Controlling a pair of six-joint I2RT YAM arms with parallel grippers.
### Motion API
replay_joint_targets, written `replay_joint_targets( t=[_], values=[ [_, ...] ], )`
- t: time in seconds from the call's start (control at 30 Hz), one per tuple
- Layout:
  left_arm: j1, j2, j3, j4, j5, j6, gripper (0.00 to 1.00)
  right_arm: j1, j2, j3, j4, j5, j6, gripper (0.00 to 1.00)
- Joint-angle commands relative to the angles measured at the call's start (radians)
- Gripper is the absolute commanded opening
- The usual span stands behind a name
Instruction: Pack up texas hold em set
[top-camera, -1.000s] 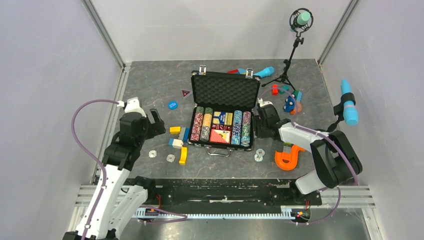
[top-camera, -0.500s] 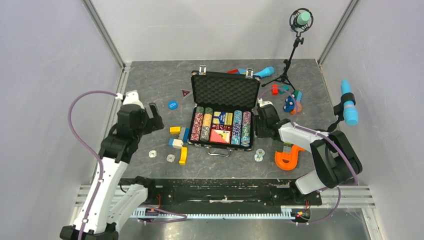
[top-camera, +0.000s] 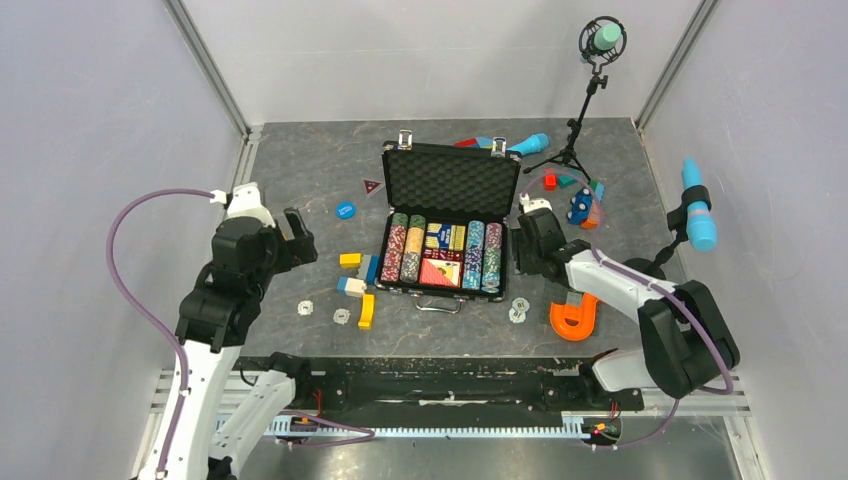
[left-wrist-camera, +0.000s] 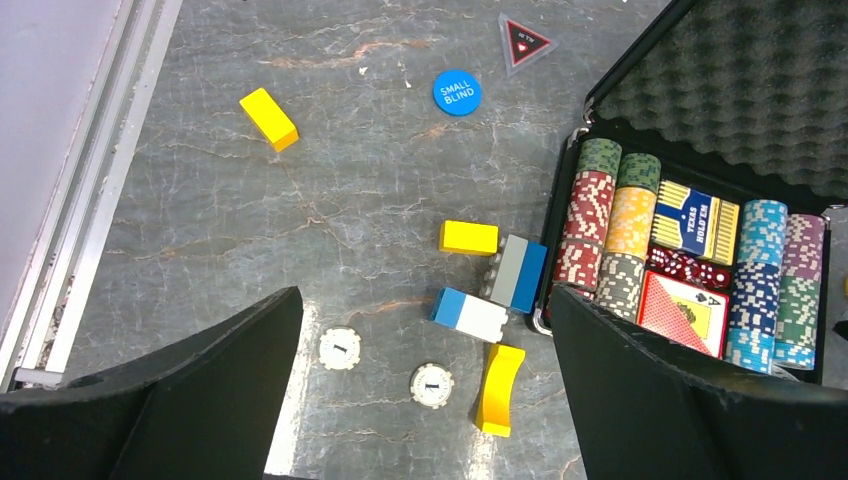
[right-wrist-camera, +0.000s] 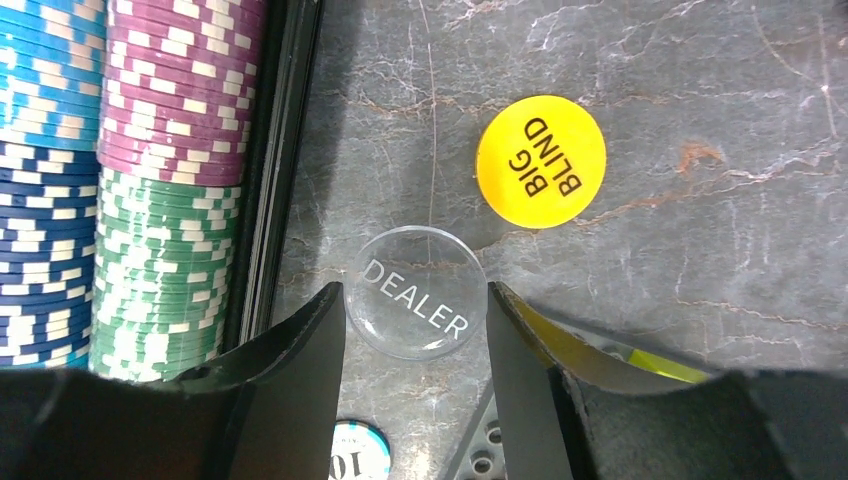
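Briefcase (top-camera: 440, 291) of the hold 'em set lies open at the centre of the top view, its long side running left to right, its handle toward the bottom edge, and its foam-lined lid (top-camera: 451, 184) folded back toward the top, where two silver latches (top-camera: 405, 139) show. Rows of poker chips (top-camera: 408, 250) run top to bottom inside, with card decks (top-camera: 440, 270) between them.

Just right of the case, the right gripper (right-wrist-camera: 417, 300) has its fingers pressed against both edges of the clear DEALER button (right-wrist-camera: 417, 290), which is held just off the table. A yellow BIG BLIND button (right-wrist-camera: 541, 160) sits near it, up and to the right in the wrist view, and a loose chip (right-wrist-camera: 357, 452) shows at the bottom edge.

Left of the case, toy blocks (left-wrist-camera: 517, 273) crowd its wall, one touching it. Two white chips (left-wrist-camera: 340, 348) lie lower left of them. The blue SMALL BLIND button (left-wrist-camera: 457, 92) and a triangular token (left-wrist-camera: 526, 40) lie toward the top. The left gripper (left-wrist-camera: 425, 300) hangs above this clutter, jaws spread wide and holding nothing.

An orange U-shaped piece (top-camera: 575, 315) lies lower right, and a microphone stand (top-camera: 575, 130) stands upper right.
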Motion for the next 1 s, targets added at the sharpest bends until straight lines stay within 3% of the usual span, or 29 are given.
replay_joint_targets(
  t=[0.0,0.3,0.63,0.97],
  values=[
    [-0.001,-0.040,-0.058,0.052,0.015,-0.013,1.00,0.003,-0.065,0.025,-0.022,0.037,-0.013,0.40],
    [-0.001,-0.119,-0.227,0.169,0.065,-0.047,1.00,0.002,-0.110,0.044,-0.065,0.064,-0.030,0.40],
    [-0.001,-0.084,-0.239,0.189,0.057,-0.008,1.00,0.032,-0.156,0.087,-0.109,0.030,-0.034,0.39],
    [-0.001,-0.027,-0.256,0.231,0.050,0.000,1.00,0.159,-0.125,0.181,-0.101,0.014,0.022,0.39]
  ],
)
